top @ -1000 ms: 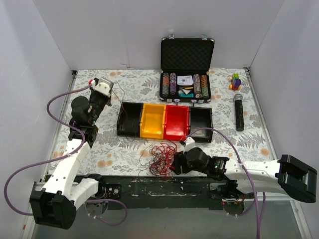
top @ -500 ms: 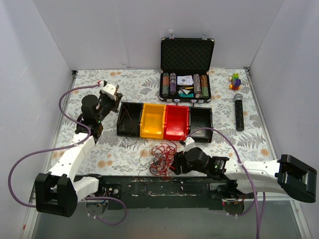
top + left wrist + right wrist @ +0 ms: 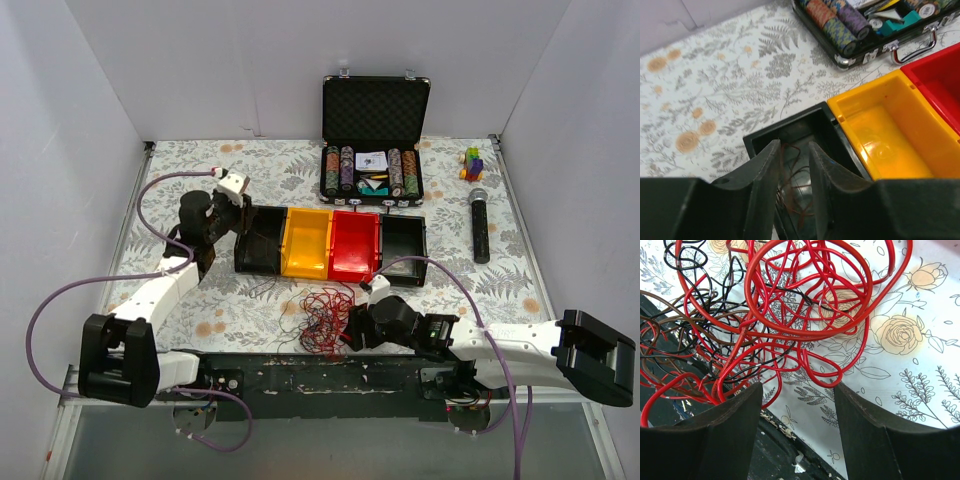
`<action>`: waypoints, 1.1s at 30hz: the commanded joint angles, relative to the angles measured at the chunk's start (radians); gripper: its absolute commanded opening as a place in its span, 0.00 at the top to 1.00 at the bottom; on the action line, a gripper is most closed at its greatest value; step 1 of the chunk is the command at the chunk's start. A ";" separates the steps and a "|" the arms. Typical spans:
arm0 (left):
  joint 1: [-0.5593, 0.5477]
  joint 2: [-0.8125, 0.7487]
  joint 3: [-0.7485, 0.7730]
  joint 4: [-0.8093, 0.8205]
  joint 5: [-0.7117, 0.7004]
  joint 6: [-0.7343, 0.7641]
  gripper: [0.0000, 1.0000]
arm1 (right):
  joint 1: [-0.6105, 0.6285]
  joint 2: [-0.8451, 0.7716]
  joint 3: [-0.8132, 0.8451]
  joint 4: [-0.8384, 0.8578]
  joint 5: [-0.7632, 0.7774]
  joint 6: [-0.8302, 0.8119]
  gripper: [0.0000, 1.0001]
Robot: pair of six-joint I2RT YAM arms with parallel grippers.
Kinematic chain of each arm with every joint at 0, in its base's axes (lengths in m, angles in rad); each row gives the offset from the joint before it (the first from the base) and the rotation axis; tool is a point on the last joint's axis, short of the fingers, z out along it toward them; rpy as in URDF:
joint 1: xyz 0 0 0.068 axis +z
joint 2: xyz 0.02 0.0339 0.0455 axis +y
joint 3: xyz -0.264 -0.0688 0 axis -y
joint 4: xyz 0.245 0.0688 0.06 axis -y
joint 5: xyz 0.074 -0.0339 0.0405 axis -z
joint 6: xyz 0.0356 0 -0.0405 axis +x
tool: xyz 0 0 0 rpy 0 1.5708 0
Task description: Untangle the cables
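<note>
The cables (image 3: 320, 318) lie in a loose red, brown and black nest near the table's front edge, and they fill the right wrist view (image 3: 790, 305). My right gripper (image 3: 350, 335) is open at the nest's right side (image 3: 797, 390), with a red loop just ahead of its tips. My left gripper (image 3: 245, 208) hangs over the left end of a black bin (image 3: 262, 210). Its jaws (image 3: 794, 145) stand a narrow gap apart. A thin brown strand (image 3: 796, 172) lies in the bin (image 3: 785, 127) below that gap.
A yellow bin (image 3: 307, 243), a red bin (image 3: 355, 245) and a second black bin (image 3: 403, 240) stand in a row. An open poker chip case (image 3: 373, 150), a microphone (image 3: 479, 225) and toy blocks (image 3: 472, 163) are at the back. The dark front ledge (image 3: 780, 455) is under the right gripper.
My left arm has swung right and down from the back left to the black bin. The thin strand that hung from it now lies in the bin. The right arm has not moved.
</note>
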 commanded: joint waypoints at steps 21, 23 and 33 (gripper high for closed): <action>-0.002 -0.441 -0.012 -0.761 0.339 0.515 0.28 | 0.005 0.001 -0.025 -0.178 -0.007 0.013 0.32; -0.002 -0.464 -0.059 -0.783 0.312 0.544 0.30 | 0.005 0.005 -0.022 -0.176 -0.008 0.012 0.32; -0.002 -0.354 -0.154 -0.694 0.244 0.463 0.35 | 0.005 -0.001 -0.017 -0.188 0.007 0.012 0.32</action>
